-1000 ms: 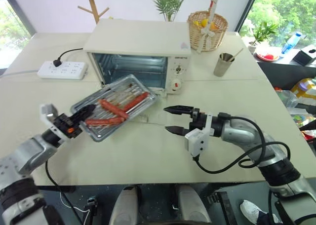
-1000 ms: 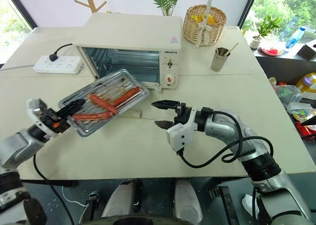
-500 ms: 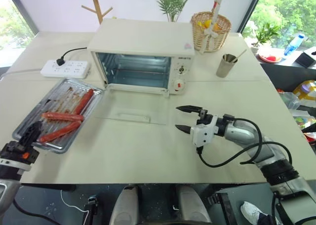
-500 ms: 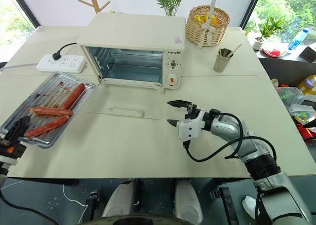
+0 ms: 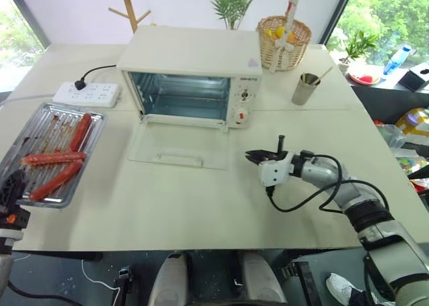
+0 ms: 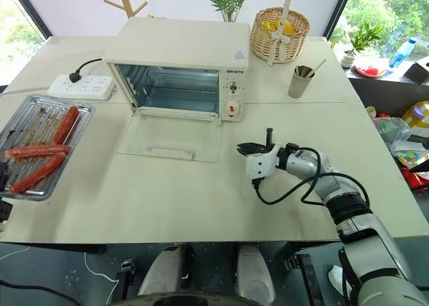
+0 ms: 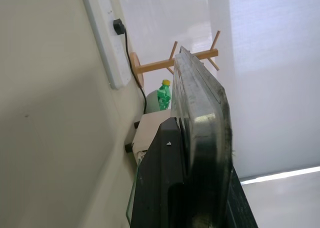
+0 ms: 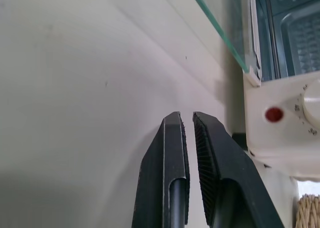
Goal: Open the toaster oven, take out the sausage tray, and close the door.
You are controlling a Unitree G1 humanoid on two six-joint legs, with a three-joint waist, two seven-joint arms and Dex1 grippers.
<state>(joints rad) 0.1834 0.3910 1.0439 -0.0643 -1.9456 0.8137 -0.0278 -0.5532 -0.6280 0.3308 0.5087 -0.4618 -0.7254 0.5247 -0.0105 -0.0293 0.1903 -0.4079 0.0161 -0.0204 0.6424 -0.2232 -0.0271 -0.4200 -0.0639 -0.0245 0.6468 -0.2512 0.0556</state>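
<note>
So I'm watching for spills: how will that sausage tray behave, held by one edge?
The sausage tray looks like stiff shiny metal, so it likely won't flex. Held by the left pincer at one end, it may tip. Its sausages lie loose and could roll.

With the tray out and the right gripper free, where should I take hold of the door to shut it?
Take the door by its cream bar handle at the free front edge. It lies flat and hinges at the toaster oven, so bring the right gripper in from the front, under that edge, and lift.
</note>
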